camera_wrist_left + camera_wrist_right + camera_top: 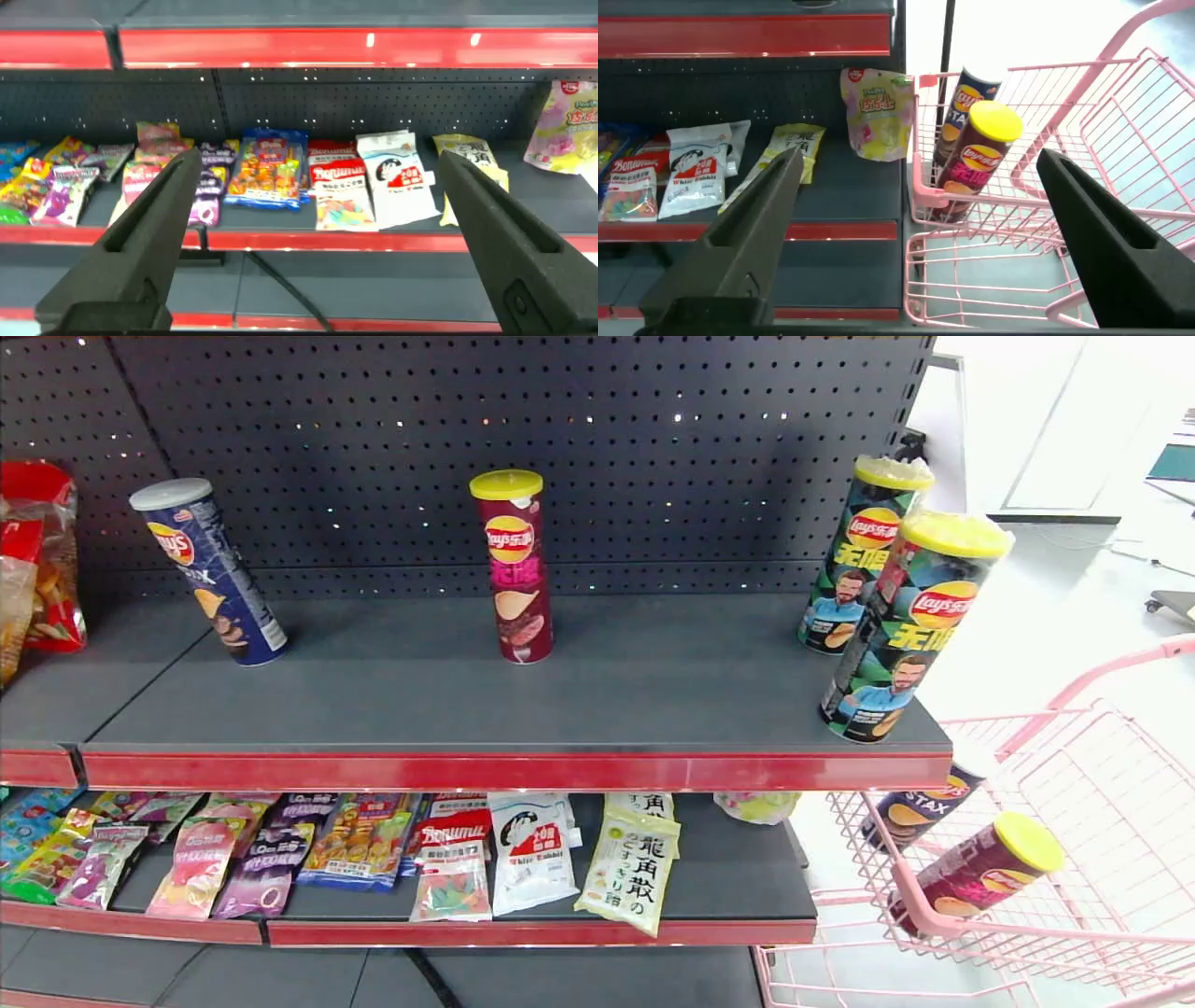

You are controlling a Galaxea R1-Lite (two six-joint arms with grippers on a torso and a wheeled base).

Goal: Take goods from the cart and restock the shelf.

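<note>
Left gripper (319, 157): jaws wide open, nothing between them, low in front of the lower shelf (374, 238), facing the snack bags (271, 168) laid in a row there. Right gripper (920, 157): jaws also spread wide and holding nothing, low down, facing the gap between the shelf end and the cart (920, 187).

Cart (1092, 683): pink wire, to the right of the shelving, just beside its end. Two cans in it, both leaning against the cart's near-shelf corner: cart maroon can (980, 873) (976, 154) with a yellow lid, and cart dark can (920, 807) (966, 98) behind it, closer to the shelf, partly hidden by the top shelf edge in the head view.

Top shelf (653, 681): dark board, red front strip, pegboard back. Four cans standing on it, well apart except the right pair. Blue can (210, 574), grey lid, at the left. Maroon can (518, 569), yellow lid, in the middle toward the back. Rear green can (859, 555) at the right end near the back; front green can (910, 630) just in front of it, near the front right corner, overlapping it in view; cannot tell if they touch. Red bag (37, 551) at the far left edge.

Lower shelf in the head view (728, 887): flat bags side by side, among them a white bag (532, 849) and a yellow bag (635, 868); a pale bag (756, 805) (875, 112) at the back right.
</note>
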